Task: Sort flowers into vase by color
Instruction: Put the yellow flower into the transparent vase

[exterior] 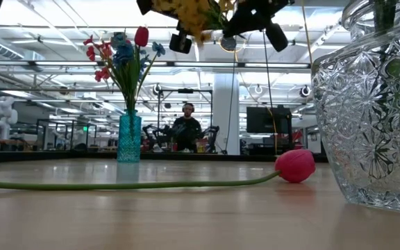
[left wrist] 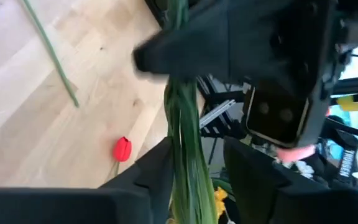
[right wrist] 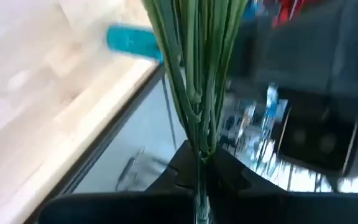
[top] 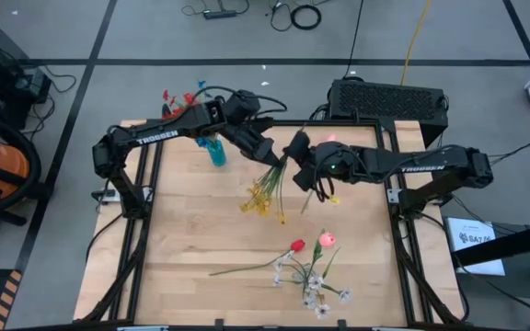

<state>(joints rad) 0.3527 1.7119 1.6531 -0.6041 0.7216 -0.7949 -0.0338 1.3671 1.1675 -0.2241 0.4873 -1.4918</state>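
A bunch of yellow flowers (top: 260,195) is held up over the middle of the table, its blooms (exterior: 193,10) well above the wood. My right gripper (top: 294,152) is shut on its stems. My left gripper (top: 270,154) is open, and its fingers (left wrist: 157,171) stand on either side of the same stems (left wrist: 188,155); whether they touch cannot be told. The teal vase (top: 216,152) stands at the far left with blue and red flowers (exterior: 127,52) in it. A red tulip (top: 297,245) lies near the front edge, and a pink tulip (top: 328,239) and white blossoms (top: 316,294) stand in a cut-glass vase. My right gripper (right wrist: 201,165) pinches the bundle of green stems at its cut end (right wrist: 197,134) between the two fingers. It comes from the table's right, and the stems run on forward in line with the fingers. The bunch is lifted clear of the table.
A cut-glass vase (exterior: 373,104) stands close to the low camera, with green stems showing through it. A tulip with a long stem (exterior: 295,165) lies across the wood. A loose stem (top: 318,198) lies right of the bunch. A black box (top: 389,97) sits behind the far edge. A person (exterior: 188,125) sits far off.
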